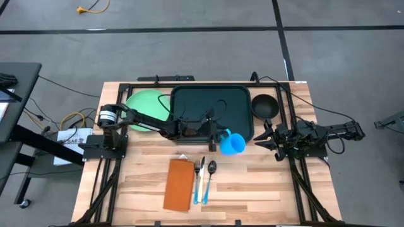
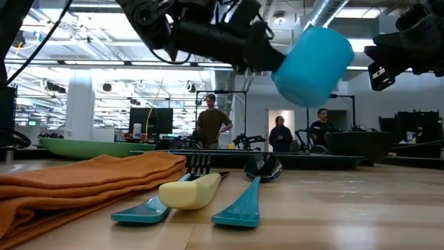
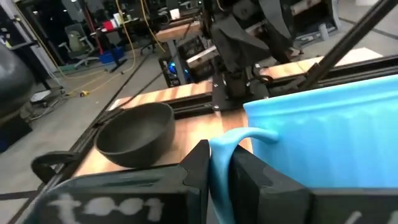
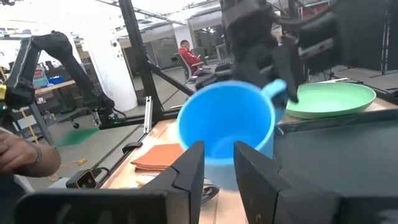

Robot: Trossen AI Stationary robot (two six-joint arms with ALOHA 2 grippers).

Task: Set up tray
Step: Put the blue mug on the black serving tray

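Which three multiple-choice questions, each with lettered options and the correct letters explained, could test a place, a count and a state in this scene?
1. Where is the round dark bowl?
A. inside the tray
B. on the table by the tray's right end
C. on the orange cloth

2. How many utensils lie beside the folded orange cloth?
A. one
B. three
C. five

3. What is the state of the bright blue plastic cup?
A. held in the air by its handle
B. standing on the plate
C. lying on the cloth

Answers:
1 B: the round dark bowl sits outside the large dark green plastic tray.
2 B: three utensils lie right of the folded orange cloth.
3 A: the left gripper fingers pinch the handle of the bright blue plastic cup; the low view shows it off the table.
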